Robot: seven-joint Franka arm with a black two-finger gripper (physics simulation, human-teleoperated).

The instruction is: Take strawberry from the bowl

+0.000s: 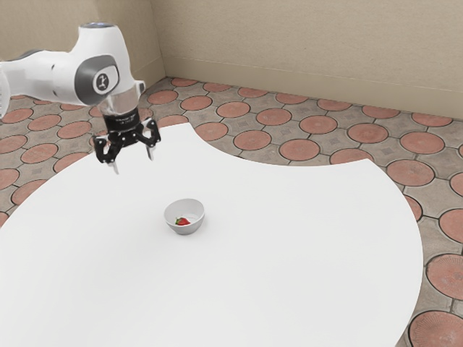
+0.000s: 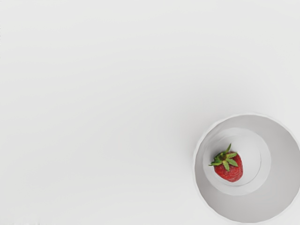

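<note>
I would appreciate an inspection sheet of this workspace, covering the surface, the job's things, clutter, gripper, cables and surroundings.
Surface: white table with a smooth-looking top and a curved inward notch along one edge; no spills or marks seen.
Job's things: white bowl upright on the table; one red strawberry with a green leafy cap lies inside, on the bowl's floor.
Clutter: nothing seen.
Gripper: black gripper raised above the table, fingers apart, nothing between them, not touching the bowl.
Cables: nothing seen.
Surroundings: paved floor with round reddish tiles set in grey; plain beige wall behind.
</note>
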